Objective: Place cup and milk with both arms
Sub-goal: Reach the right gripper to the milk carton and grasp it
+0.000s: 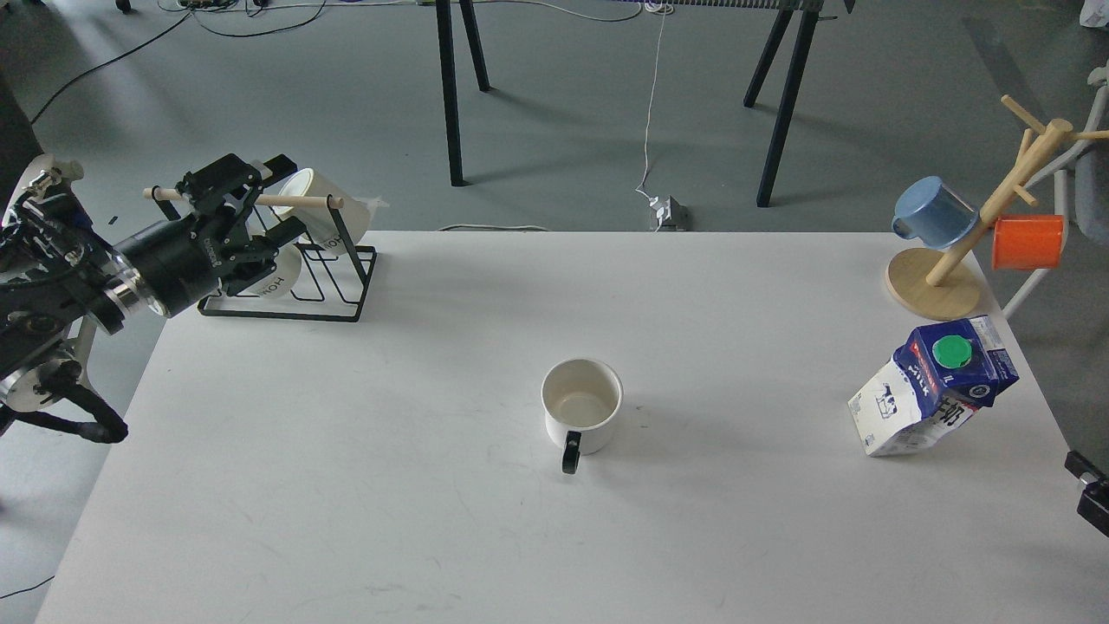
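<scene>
The cup (582, 406) is a short cream-white mug with a black loop handle. It stands upright in the middle of the white table (433, 503), handle toward me. The milk (934, 386), a blue and white carton with a green cap, stands leaning at the table's right side. My left gripper (270, 204) is open and empty. It hovers at the back left by the mug rack, far from the cup. A small black part of my right arm (1090, 494) shows at the right edge, below the milk; its fingers cannot be told apart.
A black wire rack (295, 290) with lettered cream mugs (316, 204) stands at the back left corner. A wooden mug tree (940, 277) with a blue cup (931, 212) and an orange cup (1027, 241) stands at the back right. Black trestle legs stand on the floor beyond.
</scene>
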`<action>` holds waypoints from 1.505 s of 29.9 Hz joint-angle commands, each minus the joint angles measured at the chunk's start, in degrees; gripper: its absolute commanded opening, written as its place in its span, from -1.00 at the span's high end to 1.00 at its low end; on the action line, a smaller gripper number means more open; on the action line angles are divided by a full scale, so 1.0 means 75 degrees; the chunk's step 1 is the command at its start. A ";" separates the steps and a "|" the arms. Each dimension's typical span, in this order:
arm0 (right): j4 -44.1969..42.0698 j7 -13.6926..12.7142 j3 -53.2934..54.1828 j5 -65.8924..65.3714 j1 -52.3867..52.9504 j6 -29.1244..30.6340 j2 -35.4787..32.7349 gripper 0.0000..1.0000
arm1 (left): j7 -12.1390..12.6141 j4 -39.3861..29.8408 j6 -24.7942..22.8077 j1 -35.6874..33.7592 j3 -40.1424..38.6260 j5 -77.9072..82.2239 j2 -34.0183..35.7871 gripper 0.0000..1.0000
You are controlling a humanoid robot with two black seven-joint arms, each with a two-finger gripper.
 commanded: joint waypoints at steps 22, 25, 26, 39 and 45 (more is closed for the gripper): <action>0.0027 0.0000 -0.0861 -0.0600 0.1288 0.0000 0.1371 -0.99 | 0.0000 -0.0086 0.0000 0.0081 0.0049 0.0181 -0.0025 -0.88; 0.0027 0.0011 -0.0861 -0.0589 0.1441 0.0000 0.1383 -0.99 | 0.0000 -0.0086 0.0000 0.0140 0.0049 0.0181 -0.0037 -0.88; 0.0027 0.0011 -0.0861 -0.0589 0.1453 0.0000 0.1383 -0.99 | 0.0000 -0.0086 0.0000 0.0140 0.0049 0.0181 -0.0037 -0.88; -0.0371 0.0058 -0.0744 -0.0589 0.2214 0.0000 0.1395 -0.99 | 0.0000 -0.0109 0.0000 0.0233 0.0037 0.0181 0.0033 -0.88; -0.0442 0.0070 -0.0755 -0.0589 0.2460 0.0000 0.1640 -0.99 | 0.0000 -0.0109 0.0000 0.0269 0.0049 0.0181 0.0021 -0.89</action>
